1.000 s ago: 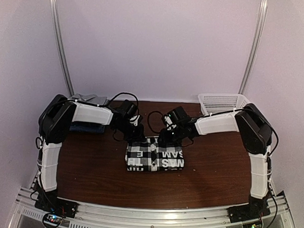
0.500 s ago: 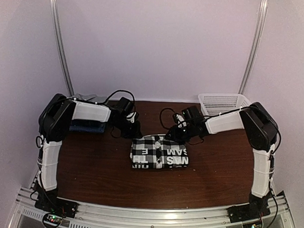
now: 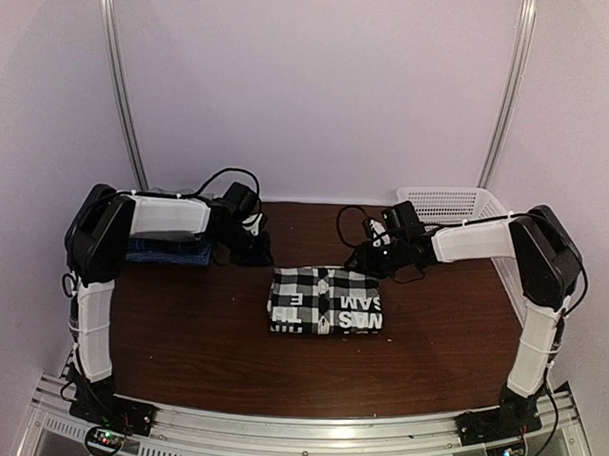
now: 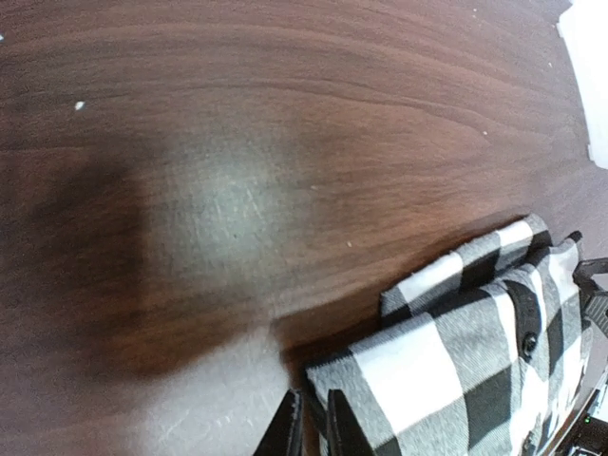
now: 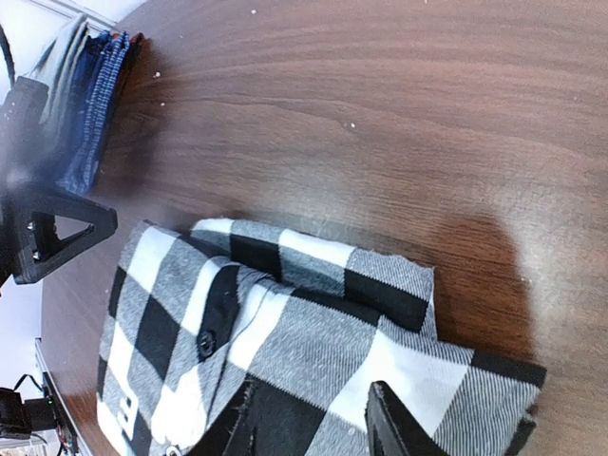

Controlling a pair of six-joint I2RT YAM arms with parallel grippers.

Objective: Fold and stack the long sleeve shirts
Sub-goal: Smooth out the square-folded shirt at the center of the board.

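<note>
Found plaid shirt (image 3: 327, 301) folded on counter (image 3: 181, 324), not yet moved onto shirt pile (image 3: 169, 250) rear left. Found left jaws nearly together, empty; right jaws apart.

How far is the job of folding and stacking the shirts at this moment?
Done: the plaid shirt lies folded in a rectangle on the table, and folded blue shirts are piled at back left. In hand: nothing; the left pincer is shut, the right pincer open by the plaid's edge, neither holding cloth. Left: moving the plaid shirt onto that pile.
</note>
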